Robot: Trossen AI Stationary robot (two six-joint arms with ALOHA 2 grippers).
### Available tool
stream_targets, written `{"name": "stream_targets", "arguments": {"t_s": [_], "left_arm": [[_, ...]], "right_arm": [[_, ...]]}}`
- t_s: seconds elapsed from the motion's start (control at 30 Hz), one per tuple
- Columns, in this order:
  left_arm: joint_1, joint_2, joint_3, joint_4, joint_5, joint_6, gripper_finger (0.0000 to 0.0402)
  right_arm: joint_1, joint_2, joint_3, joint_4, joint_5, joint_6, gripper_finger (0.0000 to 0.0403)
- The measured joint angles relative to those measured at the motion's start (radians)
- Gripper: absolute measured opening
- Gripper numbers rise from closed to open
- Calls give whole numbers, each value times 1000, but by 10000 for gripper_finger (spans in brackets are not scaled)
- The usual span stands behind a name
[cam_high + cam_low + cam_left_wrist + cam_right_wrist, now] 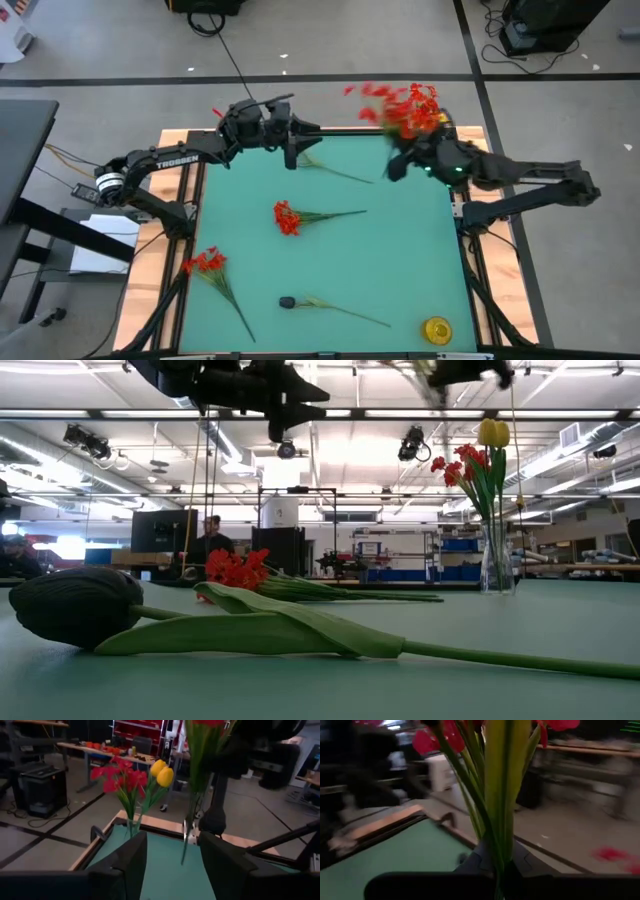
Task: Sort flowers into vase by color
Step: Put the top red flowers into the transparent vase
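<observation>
Flowers are lying scattered over the green tabletop (400, 260), and one bunch is being carried above it. That red bunch (405, 108) is sitting in the right pincer (392, 165), whose fingers are pressed shut on the green stems (496, 795), over the far right corner of the tabletop. In the left wrist view a glass vase (133, 826) is standing on the tabletop edge, holding red blooms and yellow tulips (162, 772); the low view is showing the same vase (496, 560) upright at the right. Toward the tabletop's middle a red flower (287, 217) is lying with its stem pointing to the right edge. Another red flower (205, 263) is lying by the near left edge. A dark-headed flower (287, 302) is resting near the near edge, and a small yellow cup (437, 329) is sitting at the near right corner. A bare green stem (335, 170) is lying by the far edge. The left pincer (291, 158) is hanging over the far edge, its fingers (131, 857) standing apart and holding nothing.
</observation>
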Motion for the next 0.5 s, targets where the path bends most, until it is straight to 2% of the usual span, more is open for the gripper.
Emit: {"name": "stream_targets", "arguments": {"t_s": [0.13, 0.3, 0.4, 0.5], "left_arm": [[10, 2, 0, -4, 0, -8, 190], [10, 1, 0, -4, 1, -8, 190], [10, 1, 0, -2, 1, -8, 190], [10, 1, 0, -3, 1, -7, 190]], "right_arm": [[67, -101, 0, -140, 237, 59, 12], [107, -197, 0, -268, 461, 88, 12], [104, -228, -1, -302, 588, 62, 12], [87, -244, -1, -294, 718, -38, 12]]}}
